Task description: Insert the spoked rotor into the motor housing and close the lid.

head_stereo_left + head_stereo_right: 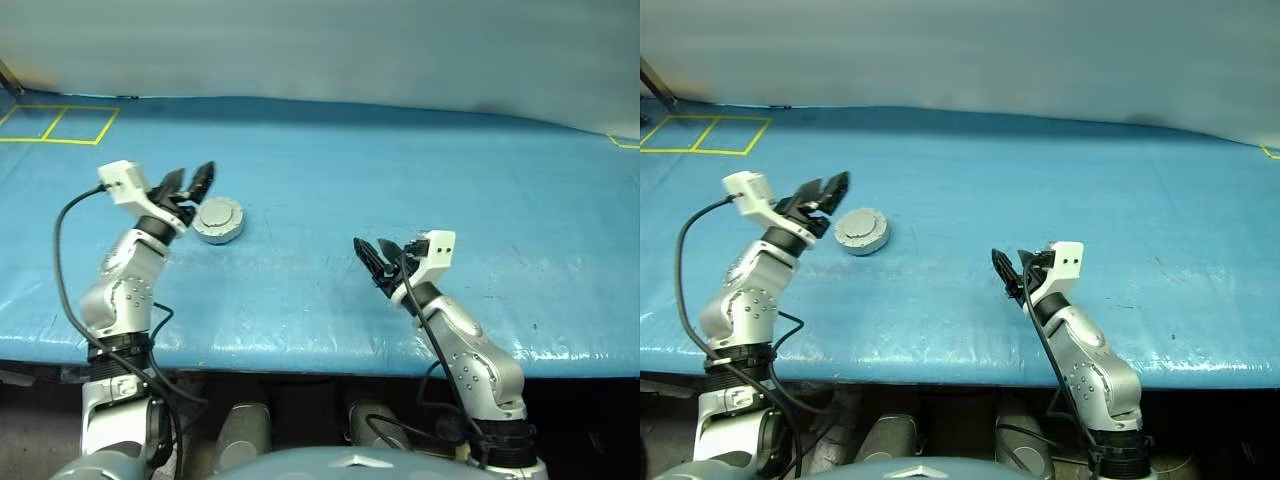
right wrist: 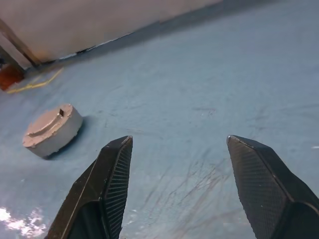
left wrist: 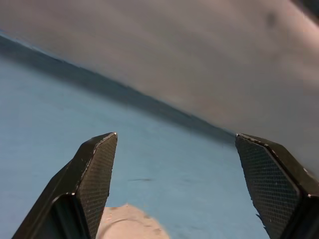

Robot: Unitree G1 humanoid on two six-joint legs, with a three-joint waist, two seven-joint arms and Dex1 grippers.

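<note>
The lid (image 1: 218, 220) lies pale grey face up on the blue table, left of centre, as the top of a thick round puck. The spoked rotor and the motor housing are hidden. My left gripper (image 1: 193, 175) hovers open just left of and above the lid, its fingers empty; in the left wrist view the lid's edge (image 3: 127, 224) shows low between the fingers (image 3: 97, 169). My right gripper (image 1: 370, 245) stands open and empty near the table's front, well to the right of the lid. The right wrist view has the lid (image 2: 52, 130) off to the side, beyond the gripper (image 2: 179, 139).
Yellow tape squares (image 1: 60, 125) mark the table's back left corner and a short yellow mark (image 1: 625, 142) its back right. The table's front edge (image 1: 330, 362) runs just before my arms. A grey wall rises behind the table.
</note>
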